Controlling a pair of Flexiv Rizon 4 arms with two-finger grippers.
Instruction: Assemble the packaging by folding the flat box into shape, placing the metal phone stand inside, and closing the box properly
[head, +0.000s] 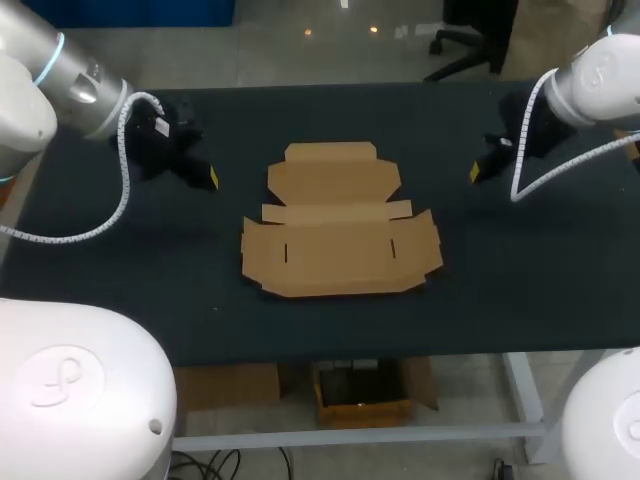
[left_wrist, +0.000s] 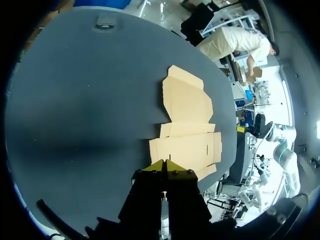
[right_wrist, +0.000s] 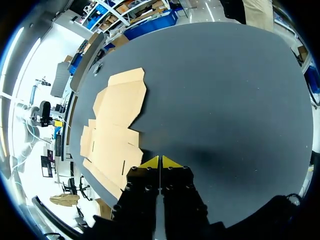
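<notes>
A flat brown cardboard box blank (head: 335, 225) lies unfolded on the black table (head: 520, 280), seemingly awaiting folding. The left gripper (head: 212, 178) is at its ten o'clock and the right gripper (head: 475, 172) at two, both pinched closed and empty.

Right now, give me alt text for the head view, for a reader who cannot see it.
A flat, unfolded cardboard box lies in the middle of a dark table. The left gripper hangs off to its left and the right gripper off to its right, both shut and clear of the box.
</notes>
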